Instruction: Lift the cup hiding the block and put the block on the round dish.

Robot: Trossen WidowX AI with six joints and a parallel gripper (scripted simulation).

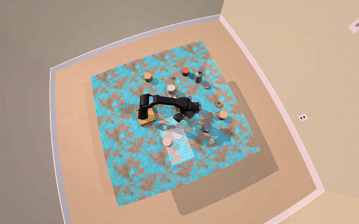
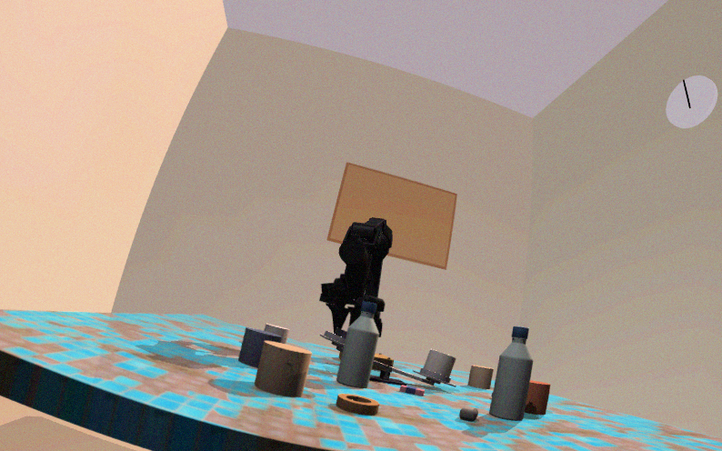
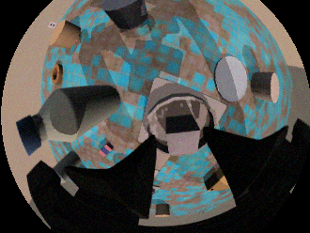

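Note:
The block (image 3: 183, 142) sits uncovered on the near pan of the balance (image 2: 408, 374) (image 3: 216, 109). My gripper (image 3: 179, 134) is open, with its dark fingers to the left and right of the block in the wrist view; whether they touch it I cannot tell. One cup (image 1: 167, 141) (image 3: 266, 86) stands on the table beside the round dish (image 1: 177, 133) (image 3: 231, 78), off its surface. The dish bears nothing. The other cup (image 1: 171, 89) (image 2: 438, 361) stands on the balance's far end. In the top view the arm hides much of the balance.
A bottle (image 2: 357, 355) (image 3: 77, 113) stands close beside the gripper. A dark blue can (image 1: 207, 127) (image 3: 126, 14) and a tan can (image 1: 223, 114) (image 2: 283, 368) stand beyond it. A second bottle (image 1: 198, 76) (image 2: 511, 386) and a red can (image 1: 186, 71) stand farther off.

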